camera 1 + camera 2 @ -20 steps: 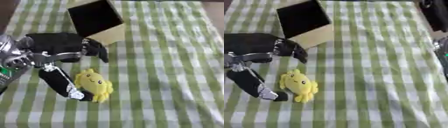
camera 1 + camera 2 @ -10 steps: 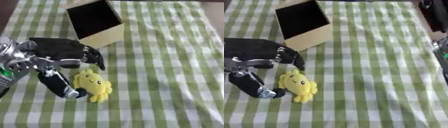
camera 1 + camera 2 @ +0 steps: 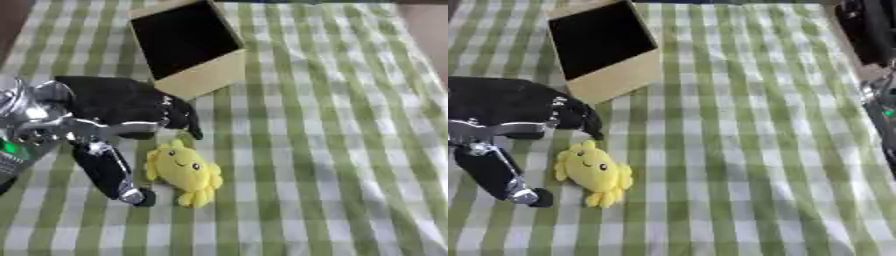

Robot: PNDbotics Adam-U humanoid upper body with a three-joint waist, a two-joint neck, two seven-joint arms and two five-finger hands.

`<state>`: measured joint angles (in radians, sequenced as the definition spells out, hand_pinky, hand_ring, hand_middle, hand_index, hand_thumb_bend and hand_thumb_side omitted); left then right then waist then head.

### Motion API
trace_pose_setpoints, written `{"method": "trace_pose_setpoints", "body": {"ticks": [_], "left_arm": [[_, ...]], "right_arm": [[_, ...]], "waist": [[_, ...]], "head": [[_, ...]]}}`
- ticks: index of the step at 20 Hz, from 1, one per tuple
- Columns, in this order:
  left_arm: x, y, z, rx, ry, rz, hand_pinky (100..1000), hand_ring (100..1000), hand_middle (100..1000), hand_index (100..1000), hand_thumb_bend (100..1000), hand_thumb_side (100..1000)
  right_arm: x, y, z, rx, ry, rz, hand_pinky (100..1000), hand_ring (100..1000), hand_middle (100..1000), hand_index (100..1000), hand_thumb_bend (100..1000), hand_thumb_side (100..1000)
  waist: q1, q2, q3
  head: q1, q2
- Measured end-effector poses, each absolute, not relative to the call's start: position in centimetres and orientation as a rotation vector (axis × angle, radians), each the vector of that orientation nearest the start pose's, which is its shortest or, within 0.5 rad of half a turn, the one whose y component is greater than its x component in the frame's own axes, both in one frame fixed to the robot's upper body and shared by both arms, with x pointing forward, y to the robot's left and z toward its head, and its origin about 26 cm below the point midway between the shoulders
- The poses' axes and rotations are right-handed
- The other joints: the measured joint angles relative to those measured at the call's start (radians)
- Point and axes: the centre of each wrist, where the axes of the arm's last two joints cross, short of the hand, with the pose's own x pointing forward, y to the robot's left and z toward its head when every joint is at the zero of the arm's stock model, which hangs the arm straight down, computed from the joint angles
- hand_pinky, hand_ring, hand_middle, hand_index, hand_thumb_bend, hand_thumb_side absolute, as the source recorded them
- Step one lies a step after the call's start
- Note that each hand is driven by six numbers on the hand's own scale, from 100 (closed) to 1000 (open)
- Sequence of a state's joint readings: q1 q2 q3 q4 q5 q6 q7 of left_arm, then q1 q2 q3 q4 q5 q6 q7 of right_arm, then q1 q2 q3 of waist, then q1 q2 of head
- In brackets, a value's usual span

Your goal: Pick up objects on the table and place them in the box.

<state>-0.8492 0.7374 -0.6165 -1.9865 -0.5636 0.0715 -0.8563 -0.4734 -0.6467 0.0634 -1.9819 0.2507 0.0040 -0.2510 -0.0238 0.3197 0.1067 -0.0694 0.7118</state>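
Yellow plush toy [image 3: 185, 172] — smiling face, stubby legs — lies between the left hand's [image 3: 118, 107] spread, empty fingers [image 3: 184, 120].

One yellow plush toy [image 3: 184, 171], one open cardboard box [image 3: 186, 46], one green checked tablecloth [image 3: 332, 150]

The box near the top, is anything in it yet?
Empty as far as shows: the box stands open, its inside dark and bare. The yellow toy lies on the cloth.
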Motion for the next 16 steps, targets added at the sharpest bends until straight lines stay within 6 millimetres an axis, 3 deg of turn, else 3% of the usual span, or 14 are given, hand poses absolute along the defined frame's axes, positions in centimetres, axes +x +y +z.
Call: {"method": "trace_pose_setpoints", "body": {"ticks": [10, 16], "left_arm": [[30.8, 14.2, 26.7, -0.916, 1.829, 2.909, 821, 838, 810, 851, 490, 283], [32.0, 13.7, 25.7, -0.900, 1.831, 2.944, 795, 818, 790, 830, 490, 283]], "right_arm": [[30.7, -27.3, 27.0, 1.065, 3.396, -0.788, 784, 805, 680, 816, 100, 990], [30.7, -27.2, 26.9, 1.062, 3.402, -0.785, 784, 805, 680, 816, 100, 990]], "waist": [[-0.003, 0.006, -0.002], [-0.003, 0.007, -0.005]], "head": [[0.004, -0.001], [0.005, -0.001]]}}
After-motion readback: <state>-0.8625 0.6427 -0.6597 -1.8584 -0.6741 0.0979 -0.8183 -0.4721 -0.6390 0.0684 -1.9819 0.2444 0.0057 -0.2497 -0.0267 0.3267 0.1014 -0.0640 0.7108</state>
